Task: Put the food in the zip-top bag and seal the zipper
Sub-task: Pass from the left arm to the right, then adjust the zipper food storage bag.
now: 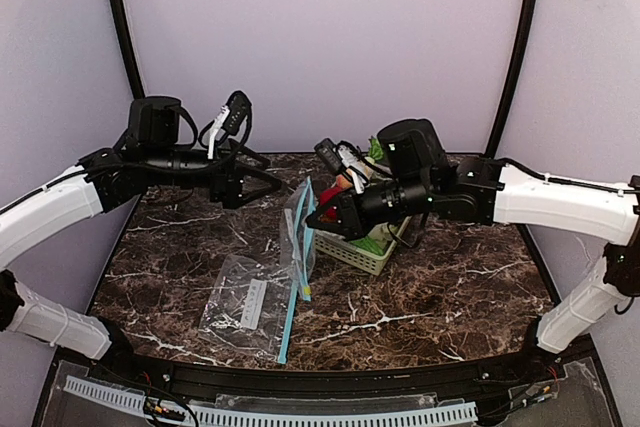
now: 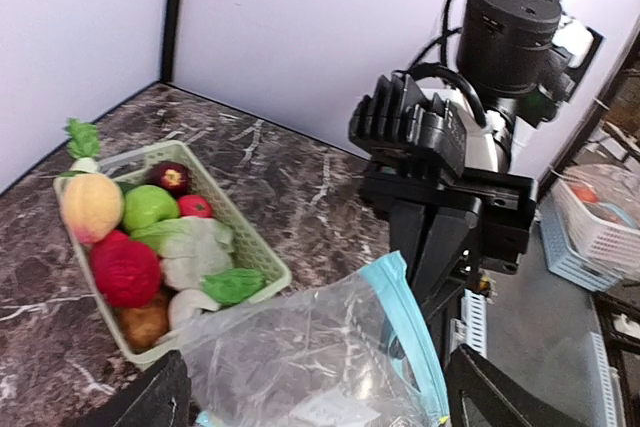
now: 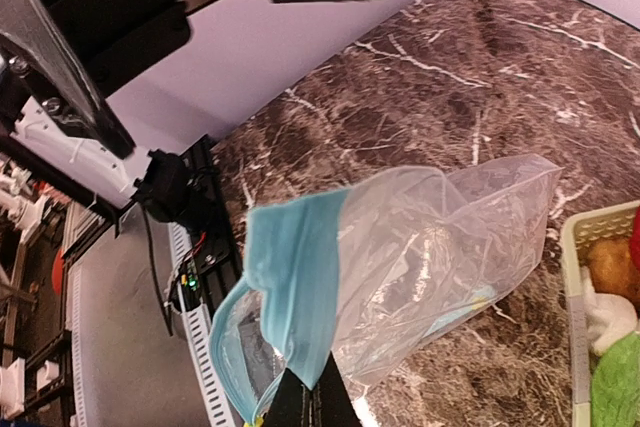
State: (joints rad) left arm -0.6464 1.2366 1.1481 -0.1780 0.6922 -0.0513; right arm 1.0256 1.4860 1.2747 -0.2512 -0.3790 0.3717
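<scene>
Inside basket [image 2: 262,252], matte multicolored food [image 2: 160,237]

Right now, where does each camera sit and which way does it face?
Top external: above and behind, looking down on the dark marbled table; the white left arm and right arm show.
Left wrist: on the left arm, facing the pale green lattice basket and right arm; open left gripper at bottom.
Right wrist: on the right arm, facing the left arm; right gripper pinches the clear blue-zippered plastic bag.
Shared: both wrist views show that bag.
</scene>
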